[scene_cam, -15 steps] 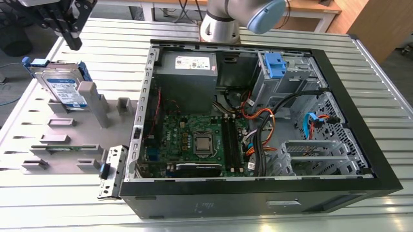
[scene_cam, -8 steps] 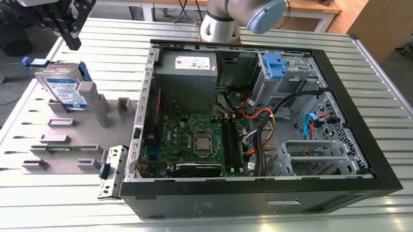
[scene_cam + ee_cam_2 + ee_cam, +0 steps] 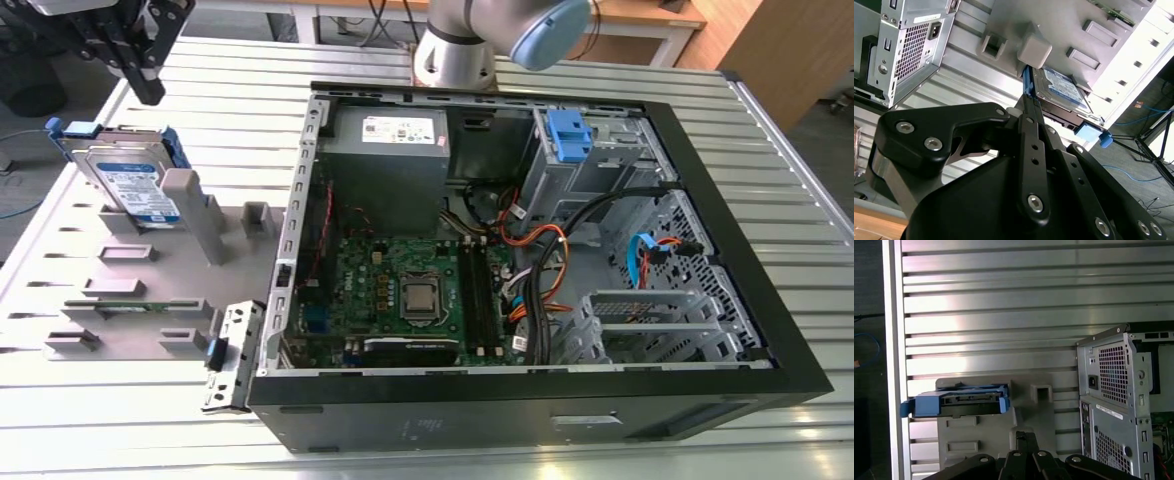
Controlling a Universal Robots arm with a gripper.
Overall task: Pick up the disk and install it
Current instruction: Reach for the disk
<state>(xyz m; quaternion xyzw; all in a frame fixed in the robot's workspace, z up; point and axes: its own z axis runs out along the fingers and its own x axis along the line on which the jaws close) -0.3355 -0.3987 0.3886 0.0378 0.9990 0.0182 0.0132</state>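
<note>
The gripper [image 3: 147,92], fingers drawn together and holding nothing, hangs just above the disk [image 3: 131,182]. The disk stands on edge in a grey fixture [image 3: 80,270], leaning. Its long axis runs toward the open computer case [image 3: 761,310] and its blue handle tab [image 3: 74,128] points away. The case holds a power supply [image 3: 387,150] and a blue bracket [image 3: 567,135].

The exterior view looks steeply down over the table [image 3: 240,80]; both closer wrist views share the disk [image 3: 1061,90].
</note>
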